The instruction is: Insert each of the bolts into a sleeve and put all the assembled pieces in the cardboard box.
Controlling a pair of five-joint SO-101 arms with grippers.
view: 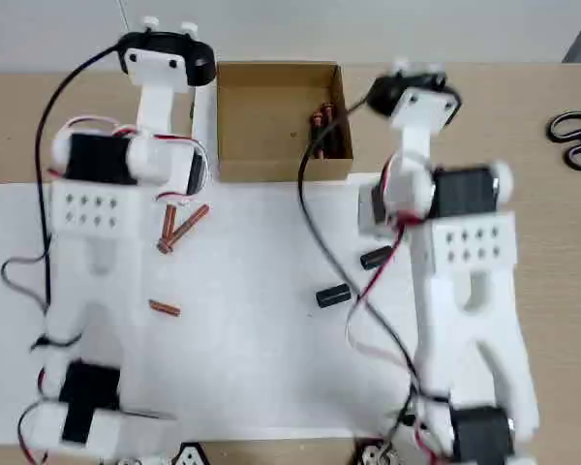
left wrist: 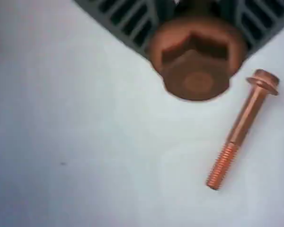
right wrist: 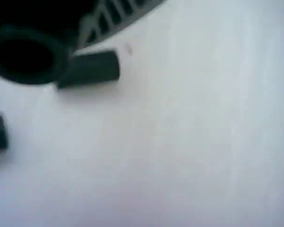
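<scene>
Left pincer [left wrist: 197, 14], frame top, closed on a copper bolt [left wrist: 196, 66]; right pincer [right wrist: 52, 23], upper left, grips a black sleeve [right wrist: 23, 56].

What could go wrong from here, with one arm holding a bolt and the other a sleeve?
The held bolt and held sleeve must line up above the mat; slight misalignment might jam or drop one. A dropped piece could roll into the loose bolt or loose sleeve lying nearby.

Bolts [view: 165, 308] left, sleeves [view: 334, 294] right, box [view: 271, 165] behind
</scene>
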